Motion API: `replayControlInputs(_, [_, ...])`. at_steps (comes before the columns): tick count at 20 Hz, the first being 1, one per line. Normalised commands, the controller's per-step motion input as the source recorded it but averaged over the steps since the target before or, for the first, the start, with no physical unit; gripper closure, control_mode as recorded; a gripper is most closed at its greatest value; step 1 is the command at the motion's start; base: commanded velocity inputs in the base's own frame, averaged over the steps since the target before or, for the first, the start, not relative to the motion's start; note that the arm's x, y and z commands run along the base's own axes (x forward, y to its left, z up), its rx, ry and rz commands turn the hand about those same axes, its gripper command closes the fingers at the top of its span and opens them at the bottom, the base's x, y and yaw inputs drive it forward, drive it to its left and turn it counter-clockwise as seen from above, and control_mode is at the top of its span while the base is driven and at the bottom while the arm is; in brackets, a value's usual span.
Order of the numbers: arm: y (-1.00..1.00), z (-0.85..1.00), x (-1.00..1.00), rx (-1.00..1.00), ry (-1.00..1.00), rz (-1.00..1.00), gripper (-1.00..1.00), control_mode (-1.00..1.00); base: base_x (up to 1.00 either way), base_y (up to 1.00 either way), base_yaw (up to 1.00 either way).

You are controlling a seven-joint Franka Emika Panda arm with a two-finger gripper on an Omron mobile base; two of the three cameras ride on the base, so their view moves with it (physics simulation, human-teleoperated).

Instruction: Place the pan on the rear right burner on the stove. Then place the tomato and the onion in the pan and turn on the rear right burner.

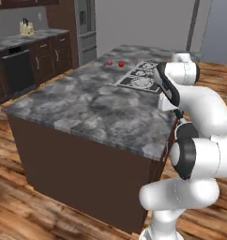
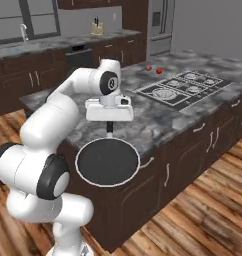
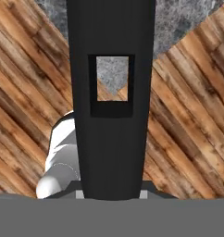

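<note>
1. Pan (image 2: pixel 107 162) hangs flat in the air in front of the island counter (image 1: pixel 87 108), out past the counter's front edge and lower than its top, over the wooden floor (image 2: pixel 193 220).
2. Its black handle (image 3: pixel 111 92) runs up to the gripper (image 2: pixel 110 126), and the pincer is pinching the handle tight.
3. From the hand view the handle is a wide dark bar with a square hole in it; floor planks and a corner of the stone top show behind it.
4. The fingertips themselves show on each side of the handle there.
5. The stove (image 2: pixel 185 87) lies on the counter top near its far right end, close to the front edge, well apart from the pan.
6. The tomato (image 2: pixel 159 71) and the onion (image 2: pixel 148 67) sit just beside each other on the stone, near the stove's back left corner.
7. Lots of bare stone lies between the arm and the stove.
8. In the left base view the white arm covers part of the stove, and the pan is partly hidden behind the arm.
9. The burners are too small to tell the rear right one for sure.
10. The knobs are too blurry to make out.
</note>
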Motion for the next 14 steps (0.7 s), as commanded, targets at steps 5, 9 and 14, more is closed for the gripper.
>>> replayControlInputs(5, [0.0, 0.0, 0.0, 0.0, 0.0, 0.0, 1.0, 1.0, -0.24, -0.92, 0.74])
replayControlInputs(9, [0.0, 0.0, 0.0, 0.0, 0.0, 0.0, 1.0, 1.0, -0.25, -1.0, 0.47])
replayControlInputs(14, [0.0, 0.0, 0.0, 0.0, 0.0, 0.0, 1.0, 1.0, -0.12, -1.0, 0.24])
